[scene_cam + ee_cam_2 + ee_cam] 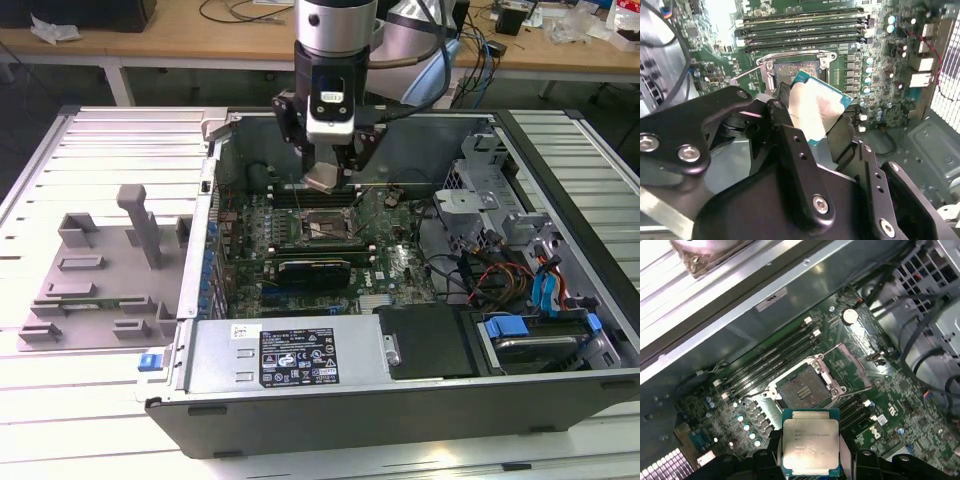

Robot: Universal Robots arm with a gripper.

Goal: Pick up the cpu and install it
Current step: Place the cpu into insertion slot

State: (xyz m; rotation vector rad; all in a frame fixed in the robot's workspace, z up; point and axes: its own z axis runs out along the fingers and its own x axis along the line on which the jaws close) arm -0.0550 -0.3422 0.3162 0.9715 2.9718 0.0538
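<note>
Claw point(329, 183): closed on the cpu point(322, 178), fingers point(781, 102) clamped on two opposite edges. It hangs under the arm, inside the open computer case point(330, 415).
Cpu position: in the air over the motherboard point(390, 270), near the socket point(322, 226) but apart from it. Not seated.
Cpu orientation: in the first wrist view the metal top of the cpu point(811, 441) faces the camera, with a thin greenish rim around it. In the second wrist view the cpu point(816, 107) sits between the two fingers, with the socket point(792, 70) beyond it.
Socket: open and empty in both wrist views. The first wrist view shows the socket point(801, 388) with its contact field exposed and the load plate point(849, 366) swung up to one side.
Memory slots point(800, 31): long parallel rows just beside the socket.
Case: lies on its side on the slatted bench point(110, 130), open side up. The power supply point(290, 355) runs along the near wall.
Fixture tray point(95, 275): grey, on the bench at the exterior view's left, just beside the case and well apart from the claw.
</note>
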